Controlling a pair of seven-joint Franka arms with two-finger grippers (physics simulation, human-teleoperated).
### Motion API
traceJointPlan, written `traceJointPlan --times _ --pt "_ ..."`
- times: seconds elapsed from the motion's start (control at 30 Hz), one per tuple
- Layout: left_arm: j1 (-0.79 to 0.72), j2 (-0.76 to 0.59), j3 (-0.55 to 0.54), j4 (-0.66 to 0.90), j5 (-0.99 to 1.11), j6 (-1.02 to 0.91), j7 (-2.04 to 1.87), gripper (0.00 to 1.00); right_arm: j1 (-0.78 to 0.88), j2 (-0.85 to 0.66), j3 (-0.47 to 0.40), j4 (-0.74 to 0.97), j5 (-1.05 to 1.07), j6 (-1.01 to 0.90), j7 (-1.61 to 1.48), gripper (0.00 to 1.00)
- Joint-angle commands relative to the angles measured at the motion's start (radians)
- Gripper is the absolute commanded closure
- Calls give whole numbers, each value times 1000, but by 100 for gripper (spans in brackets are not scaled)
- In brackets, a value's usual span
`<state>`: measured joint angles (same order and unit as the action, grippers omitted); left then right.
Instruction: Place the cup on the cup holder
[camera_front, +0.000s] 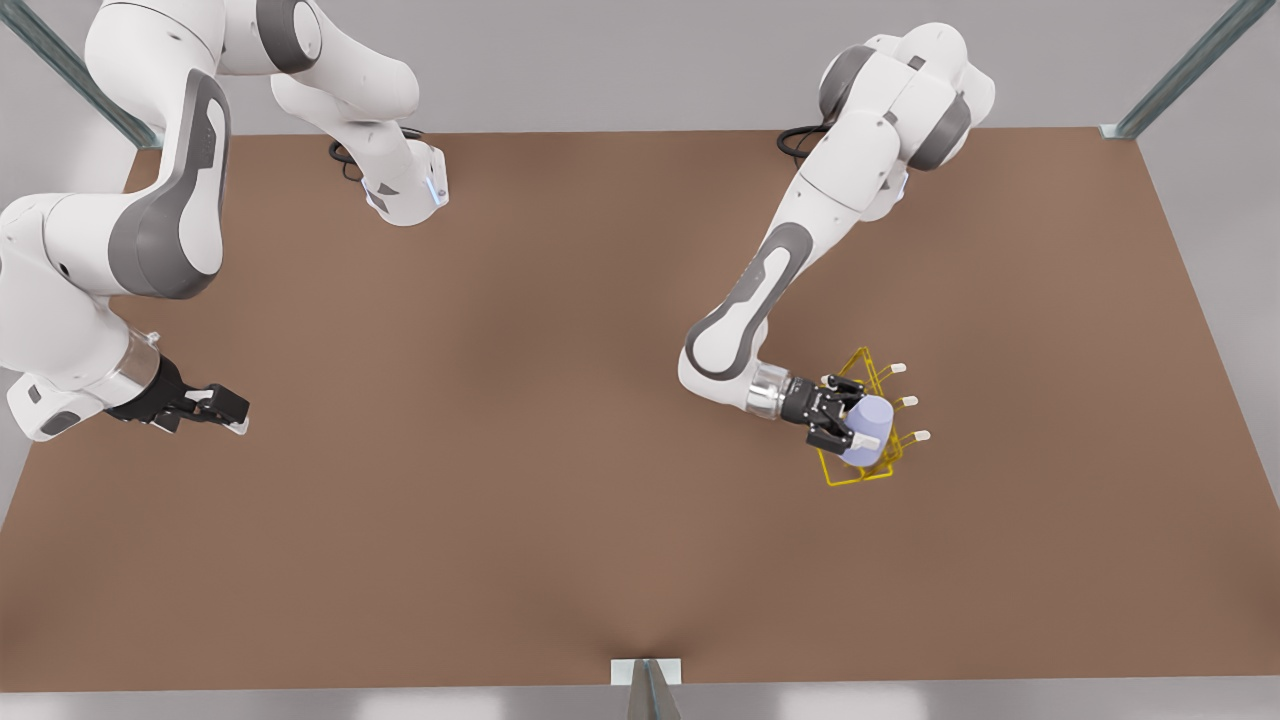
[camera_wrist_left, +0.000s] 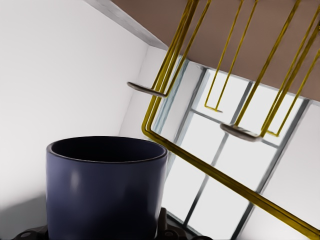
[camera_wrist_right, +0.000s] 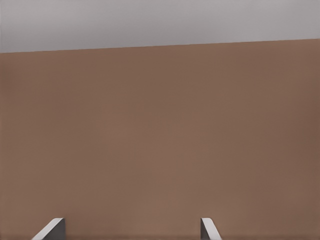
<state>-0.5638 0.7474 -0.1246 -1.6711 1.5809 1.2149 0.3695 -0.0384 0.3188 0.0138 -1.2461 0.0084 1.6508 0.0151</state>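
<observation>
The lavender-blue cup (camera_front: 870, 420) is held in my left gripper (camera_front: 856, 413), whose fingers are shut on its sides. It hangs over the yellow wire cup holder (camera_front: 860, 480) on the front view's right, close to the white-capped prongs (camera_front: 918, 436). In the left wrist view the cup (camera_wrist_left: 106, 190) looks dark blue with its open mouth facing the cup holder's frame (camera_wrist_left: 210, 165), and two prong caps (camera_wrist_left: 240, 132) lie just beyond its rim. My right gripper (camera_front: 225, 408) waits open above bare table at the front view's left, with its fingertips (camera_wrist_right: 207, 227) wide apart.
The brown table (camera_front: 560, 420) stretches between the two arms. Metal frame posts (camera_front: 1180, 70) stand at its far corners, and a bracket (camera_front: 646, 672) sits at the middle of the near edge.
</observation>
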Motion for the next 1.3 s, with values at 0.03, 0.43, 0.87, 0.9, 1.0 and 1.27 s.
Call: traceJointPlan --times 0.03,0.43,0.87,0.9,1.0,1.27 --pt "-1 0 0 -2 -2 -12 -40 30 0 -1 0 1 1 0 0 0" --pt "-2 -114 -29 140 -258 -17 -78 0 0 0 0 1 2 0 0 0" --pt "396 -459 -35 504 -1509 368 -547 0 0 -1 0 1 2 0 0 0" --pt "426 -502 -89 439 -1446 436 -547 0 0 -1 0 1 2 0 0 0" --pt "487 -560 -131 383 -1428 460 -547 0 0 0 0 1 2 0 0 0" --pt "561 -548 -159 392 -1438 353 -771 0 0 0 0 1 2 1 0 0"
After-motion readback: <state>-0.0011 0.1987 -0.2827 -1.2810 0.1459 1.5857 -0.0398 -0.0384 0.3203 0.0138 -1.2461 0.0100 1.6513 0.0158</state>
